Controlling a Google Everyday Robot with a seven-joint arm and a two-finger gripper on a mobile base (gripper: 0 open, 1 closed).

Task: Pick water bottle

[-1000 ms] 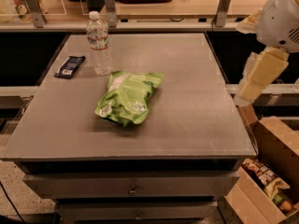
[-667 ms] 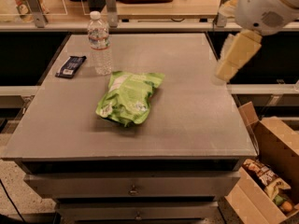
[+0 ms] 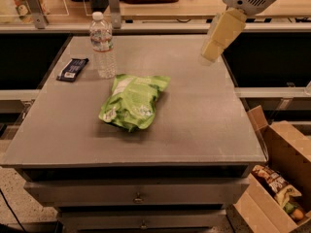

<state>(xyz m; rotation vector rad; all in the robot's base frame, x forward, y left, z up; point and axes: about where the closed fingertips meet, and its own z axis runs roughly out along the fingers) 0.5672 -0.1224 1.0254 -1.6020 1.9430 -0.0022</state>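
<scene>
Pincer (image 3: 212,54) hovers well right of water bottle (image 3: 103,45).

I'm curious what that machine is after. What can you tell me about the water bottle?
The water bottle is small, clear ribbed plastic with a white cap and a white label marked red. It stands upright on the table, near its far left corner, touching nothing else. The claw hangs in the air well to its right.
</scene>
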